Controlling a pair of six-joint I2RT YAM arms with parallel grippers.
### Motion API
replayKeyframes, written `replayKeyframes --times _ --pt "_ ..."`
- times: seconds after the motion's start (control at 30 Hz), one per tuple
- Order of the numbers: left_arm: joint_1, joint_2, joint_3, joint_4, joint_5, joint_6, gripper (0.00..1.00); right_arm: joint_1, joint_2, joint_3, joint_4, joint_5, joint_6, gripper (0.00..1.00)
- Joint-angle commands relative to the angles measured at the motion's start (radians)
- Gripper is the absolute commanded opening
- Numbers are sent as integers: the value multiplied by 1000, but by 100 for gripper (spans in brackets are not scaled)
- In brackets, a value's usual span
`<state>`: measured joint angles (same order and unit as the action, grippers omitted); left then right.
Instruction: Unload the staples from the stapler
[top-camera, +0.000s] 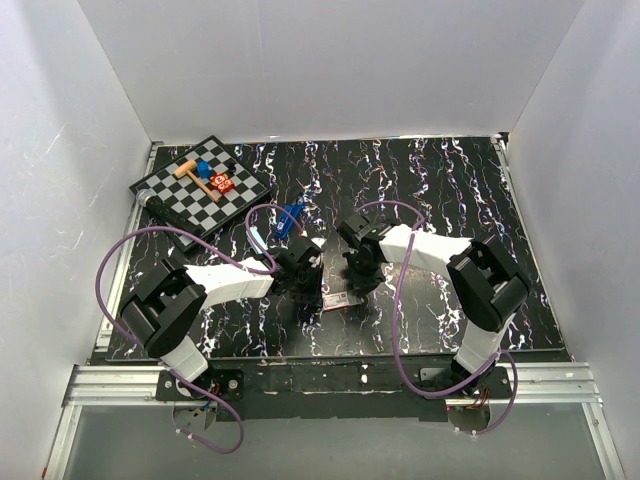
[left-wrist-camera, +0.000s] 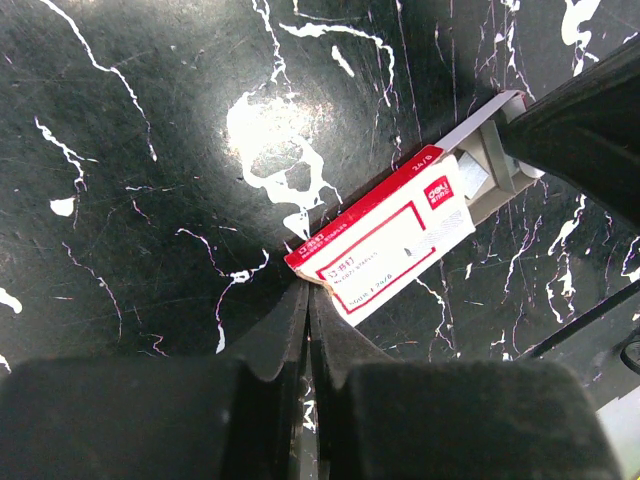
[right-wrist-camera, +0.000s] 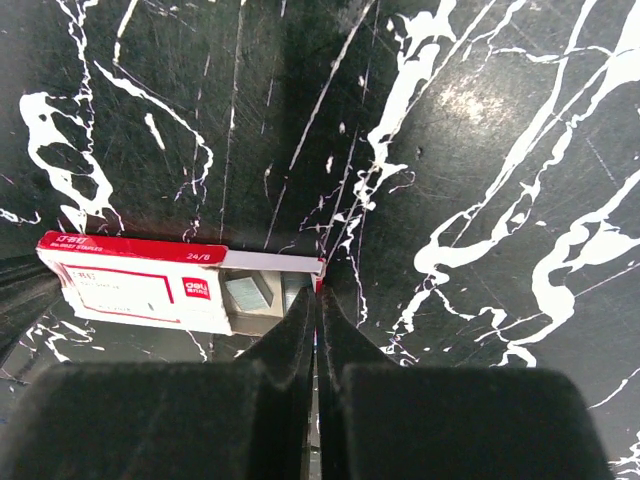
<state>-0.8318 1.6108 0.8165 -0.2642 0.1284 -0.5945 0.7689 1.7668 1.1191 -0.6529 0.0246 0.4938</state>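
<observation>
Dark blue stapler (top-camera: 290, 219) lying on black marbled counter (top-camera: 450, 190) just beyond left pincer (left-wrist-camera: 308, 293), that pincer clamped on corner of red-and-white staple box (left-wrist-camera: 385, 245) printed "deli" and "24/6", right pincer (right-wrist-camera: 317, 293) pinching box's slid-out grey tray end

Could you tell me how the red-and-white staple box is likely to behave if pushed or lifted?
The staple box looks like thin card, so probably light and crushable. Its inner tray sits partly out and may slide further.
</observation>
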Motion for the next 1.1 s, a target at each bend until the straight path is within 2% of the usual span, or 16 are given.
replayKeyframes --times 0.0,0.37,0.6,1.07 --pt "3 -20 10 -1 0 4 0 13 6 47 1 -11 37 1" --pt "3 -42 -7 5 -4 -1 0 24 -4 54 -13 11 65 1" --pt "3 -38 -7 6 -1 1 0 26 -20 47 -21 28 71 22" --pt "3 -35 -5 6 2 1 0 24 -95 19 -42 112 69 28"
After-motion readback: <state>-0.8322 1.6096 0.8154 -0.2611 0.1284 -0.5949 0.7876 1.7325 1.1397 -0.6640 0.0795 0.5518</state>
